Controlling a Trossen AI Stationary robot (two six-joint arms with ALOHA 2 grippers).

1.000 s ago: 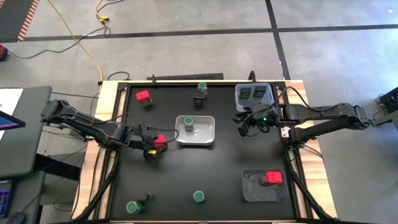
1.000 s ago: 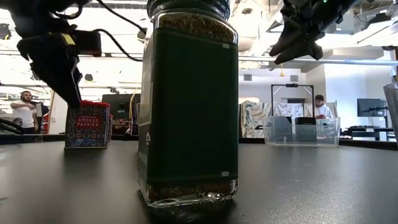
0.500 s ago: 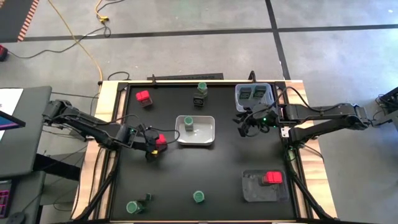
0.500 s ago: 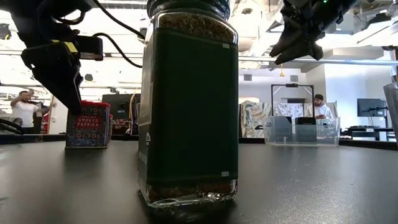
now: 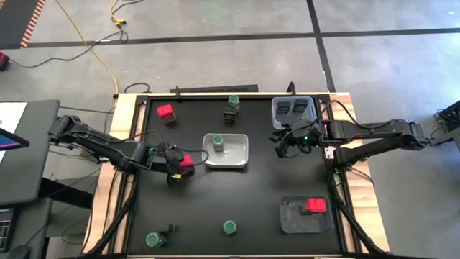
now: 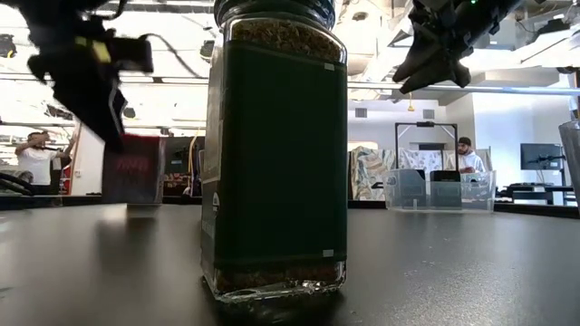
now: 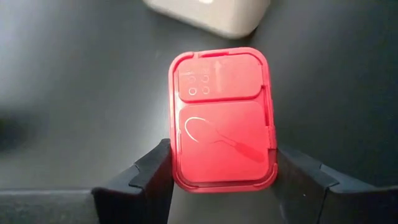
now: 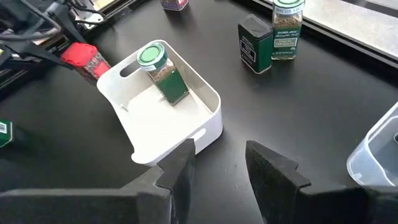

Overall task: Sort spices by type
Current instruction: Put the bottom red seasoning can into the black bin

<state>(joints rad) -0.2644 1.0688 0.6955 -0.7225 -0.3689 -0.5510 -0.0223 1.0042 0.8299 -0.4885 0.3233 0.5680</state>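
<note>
The left gripper (image 7: 221,180) clamps a red box (image 7: 222,118) between its 2 fingers, just beside the white tray (image 5: 237,155). The right gripper (image 5: 282,144) hangs part open, holding nothing, near the clear bin (image 5: 293,116).

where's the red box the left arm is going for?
In the high view the red box sits between the left gripper's fingers on the table's left side, just left of the white tray holding a green-lidded jar.
</note>
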